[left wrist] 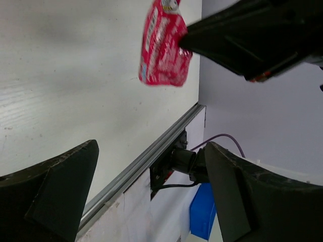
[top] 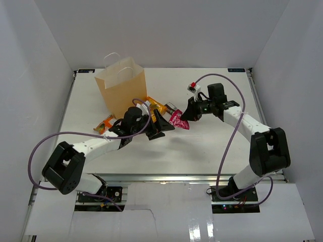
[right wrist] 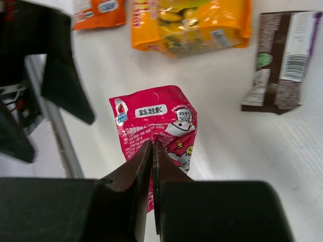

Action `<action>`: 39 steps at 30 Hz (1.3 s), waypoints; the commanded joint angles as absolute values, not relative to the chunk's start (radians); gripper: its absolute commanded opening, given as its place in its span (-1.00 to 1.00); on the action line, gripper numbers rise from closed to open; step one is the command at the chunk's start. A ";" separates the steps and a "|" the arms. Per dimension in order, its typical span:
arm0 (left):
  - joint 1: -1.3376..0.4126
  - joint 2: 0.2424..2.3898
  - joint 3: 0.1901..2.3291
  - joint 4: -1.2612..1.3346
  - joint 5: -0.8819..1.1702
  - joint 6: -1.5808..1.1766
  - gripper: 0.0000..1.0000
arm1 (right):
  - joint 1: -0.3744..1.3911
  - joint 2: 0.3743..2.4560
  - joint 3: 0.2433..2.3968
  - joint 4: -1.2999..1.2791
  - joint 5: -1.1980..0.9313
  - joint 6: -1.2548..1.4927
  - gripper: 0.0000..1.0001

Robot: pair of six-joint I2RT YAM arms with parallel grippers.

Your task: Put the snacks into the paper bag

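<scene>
My right gripper (right wrist: pixel 152 147) is shut on the edge of a red-pink snack packet (right wrist: pixel 151 123), which it holds low over the table; in the top view the gripper (top: pixel 190 115) and the packet (top: pixel 177 120) are mid-table. My left gripper (top: pixel 157 127) is open and empty just left of that packet; its view shows the packet (left wrist: pixel 164 45) hanging from the right gripper (left wrist: pixel 252 35). The tan paper bag (top: pixel 121 86) stands upright at the back left. An orange packet (top: pixel 155 106), a dark silver-brown packet (top: pixel 173 108) and another orange packet (top: pixel 105 122) lie near the bag.
In the right wrist view the orange-yellow packet (right wrist: pixel 192 25), a small orange packet (right wrist: pixel 98 12) and the brown packet (right wrist: pixel 280 58) lie beyond the held one, with the left gripper's fingers (right wrist: pixel 65 75) at the left. White walls enclose the table (top: pixel 212 146).
</scene>
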State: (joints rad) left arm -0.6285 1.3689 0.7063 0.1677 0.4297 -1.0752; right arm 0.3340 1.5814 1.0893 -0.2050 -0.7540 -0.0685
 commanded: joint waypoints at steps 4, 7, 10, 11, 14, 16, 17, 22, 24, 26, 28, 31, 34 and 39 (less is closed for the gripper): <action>-0.644 1.453 0.807 0.218 0.445 -1.017 0.73 | 0.344 1.454 1.008 -0.103 -0.968 0.023 -0.84; -0.649 1.471 0.825 0.219 0.472 -1.008 0.58 | 0.350 1.428 0.979 -0.083 -0.982 0.037 -0.85; -0.652 1.477 0.833 0.221 0.482 -1.000 0.51 | 0.353 1.424 0.973 -0.080 -1.006 0.043 -0.85; -0.652 1.479 0.834 0.221 0.485 -1.000 0.45 | 0.356 1.422 0.973 -0.080 -1.017 0.046 -0.85; -0.652 1.476 0.831 0.224 0.492 -1.000 0.25 | 0.368 1.419 0.974 -0.072 -1.025 0.051 -0.85; -0.652 1.473 0.830 0.227 0.502 -1.003 -0.09 | 0.376 1.424 0.977 -0.072 -1.025 0.051 -0.85; -0.653 1.468 0.827 0.227 0.502 -1.011 -0.23 | 0.379 1.427 0.979 -0.072 -1.028 0.052 -0.85; -0.652 1.448 0.812 0.230 0.518 -1.020 -0.69 | 0.383 1.434 0.982 -0.071 -1.025 0.055 -0.82; -0.652 1.424 0.795 0.229 0.514 -1.017 -0.84 | 0.383 1.434 0.986 -0.074 -1.028 0.034 -0.63; -0.652 1.399 0.782 0.226 0.500 -1.009 -0.97 | 0.384 1.436 1.012 -0.118 -1.012 0.005 -0.24; -0.649 1.352 0.772 0.198 0.467 -0.979 -1.00 | 0.382 1.431 1.035 -0.168 -0.999 -0.079 -0.01; -0.644 1.274 0.828 -0.006 0.375 -0.852 -1.00 | 0.368 1.407 1.081 -0.218 -0.982 -0.185 0.35; -0.634 1.185 0.918 -0.251 0.201 -0.702 -1.00 | 0.345 1.393 1.109 -0.247 -0.980 -0.257 0.49; -0.539 1.100 1.103 -0.501 -0.089 -0.502 -1.00 | 0.327 1.396 1.121 -0.271 -0.976 -0.317 0.50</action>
